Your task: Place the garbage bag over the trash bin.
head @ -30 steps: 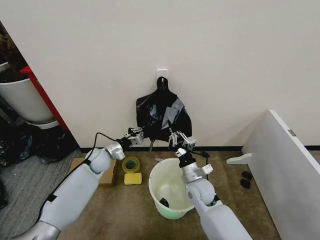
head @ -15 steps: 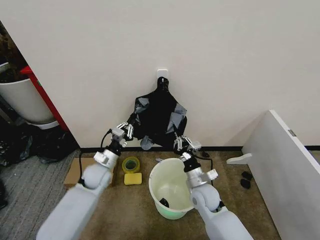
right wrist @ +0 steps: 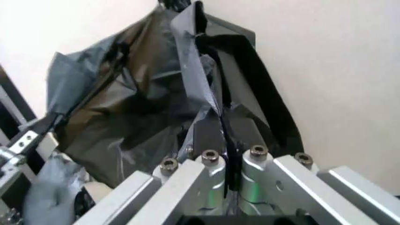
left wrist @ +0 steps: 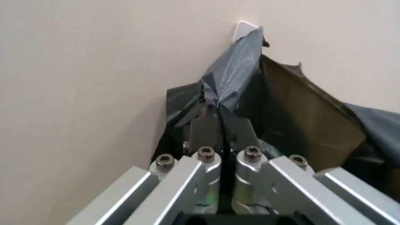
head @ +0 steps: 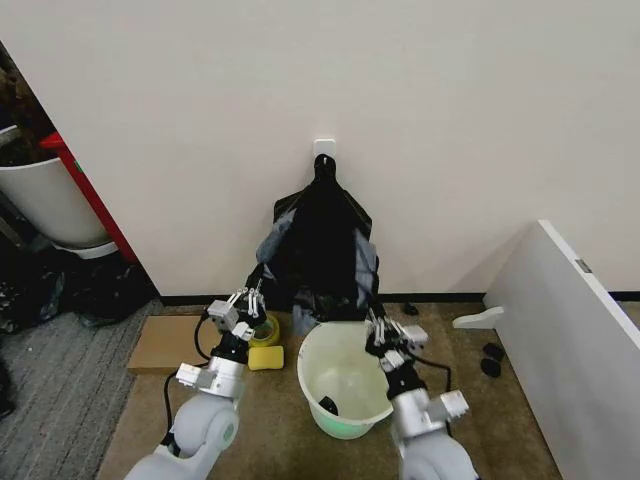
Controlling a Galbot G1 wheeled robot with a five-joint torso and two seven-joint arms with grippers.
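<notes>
In the head view no writing or label can be read on anything. The garbage bag [head: 322, 250], thin glossy black plastic with crinkled folds, hangs against the cream wall at the frame's centre, gathered to a point at a small white wall hook [head: 324, 149] and spreading downward, so its long axis runs vertically. Its lower edge is stretched between 2 grippers. The left gripper [head: 249, 298], at lower left of centre, pinches the bag's left lower corner; the right gripper [head: 376, 322], at lower right of centre, pinches the right lower corner. Just below the bag's hem stands the trash bin [head: 342, 388], a round cream-white plastic bucket tapering to a pale green base, mouth upward on brown carpet, with a small dark object [head: 328, 405] inside. Left of the bin lie a yellow sponge [head: 266, 357], a roll of tape [head: 264, 328] and a flat cardboard piece [head: 166, 343]. A white board [head: 565, 330] leans at the right edge.

In the left wrist view the left gripper [left wrist: 220, 136] has its metal fingers pressed together on a taut fold of the bag [left wrist: 233, 75], which rises to the hook at upper centre.

In the right wrist view the right gripper [right wrist: 218, 136] is likewise clamped on a wrinkled grey-black fold of the bag [right wrist: 144, 93].
</notes>
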